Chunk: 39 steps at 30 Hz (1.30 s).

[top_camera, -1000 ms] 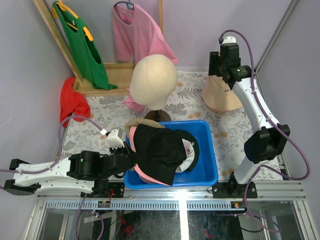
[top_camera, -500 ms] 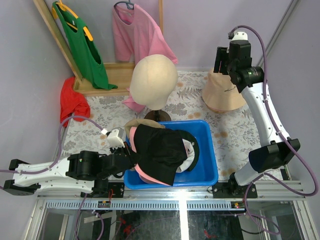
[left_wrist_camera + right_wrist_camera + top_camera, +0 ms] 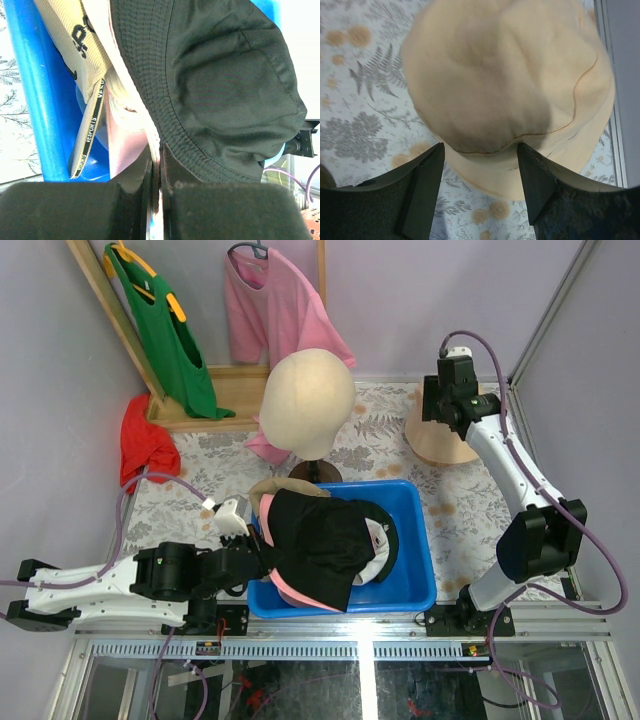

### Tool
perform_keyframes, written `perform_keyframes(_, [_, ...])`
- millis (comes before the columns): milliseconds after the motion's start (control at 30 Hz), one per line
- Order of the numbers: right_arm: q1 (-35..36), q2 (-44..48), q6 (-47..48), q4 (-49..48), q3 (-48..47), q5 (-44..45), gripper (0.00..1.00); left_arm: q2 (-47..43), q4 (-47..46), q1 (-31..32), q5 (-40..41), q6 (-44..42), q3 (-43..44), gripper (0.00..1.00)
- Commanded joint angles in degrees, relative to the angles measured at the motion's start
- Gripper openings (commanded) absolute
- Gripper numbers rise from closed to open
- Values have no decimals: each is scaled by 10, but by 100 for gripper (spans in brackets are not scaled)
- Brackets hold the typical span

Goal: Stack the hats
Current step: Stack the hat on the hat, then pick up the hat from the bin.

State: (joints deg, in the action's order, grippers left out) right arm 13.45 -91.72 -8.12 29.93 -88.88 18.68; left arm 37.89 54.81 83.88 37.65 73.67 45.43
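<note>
Right jaws are standing wide open w/ nothing in them, hanging over the peach bucket hat [image 3: 505, 90]. In the wrist view the hat is sitting straight ahead of the two fingers, and its near brim is showing in the gap between them, not touching. The hat is resting crown-up on the flowered surface [image 3: 365, 135] at the far right corner. It's round, so no long axis to line up with; any approach angle is looking about equal. The right arm is much the nearer one, prob. the only one in reach.

Left jaws are pressing fully shut, apparently pinching the thin pale edge of the pink hat [image 3: 125, 150]. The dark hat [image 3: 225, 90] is lying on top of it, its brim running right up beside the fingers. The tan cap [image 3: 75, 50] w/ dark lettering is leaning against the wall of the blue bin [image 3: 425, 550], and at least four hats are piling inside it at the near middle.

Judgement: the peach hat is the only one not yet on the stack. The bin is lying well apart from it, toward the near left, in front of the mannequin head [image 3: 308, 400]. So the coming move is likely going straight down onto the crown or brim, then carrying that way.
</note>
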Motion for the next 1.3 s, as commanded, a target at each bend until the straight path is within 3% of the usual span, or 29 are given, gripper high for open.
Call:
perform_keyframes(0, [-1,7,10,-30,27,37,67,-13,-17,-1,-16,3,-17,0])
perform_keyframes(333, [0,21,16,12,-59,41,69,-19,-43,-1,-19,-8,-28,0])
perform_keyframes(600, [6,66,-24,73,-154,-33,73,-16,-84,-2,-14,-37,-27,0])
perform_keyframes(833, [53,187,-75,45,-5,-105,73,-23,-107,-1,-9,-52,-40,0])
perform_keyframes(1100, [87,330,-174,-56,206,-255,75,-56,-132,-1,2,-52,-70,0])
perform_keyframes(1267, [122,362,-240,-103,282,-321,72,-56,-133,-1,8,-58,-69,0])
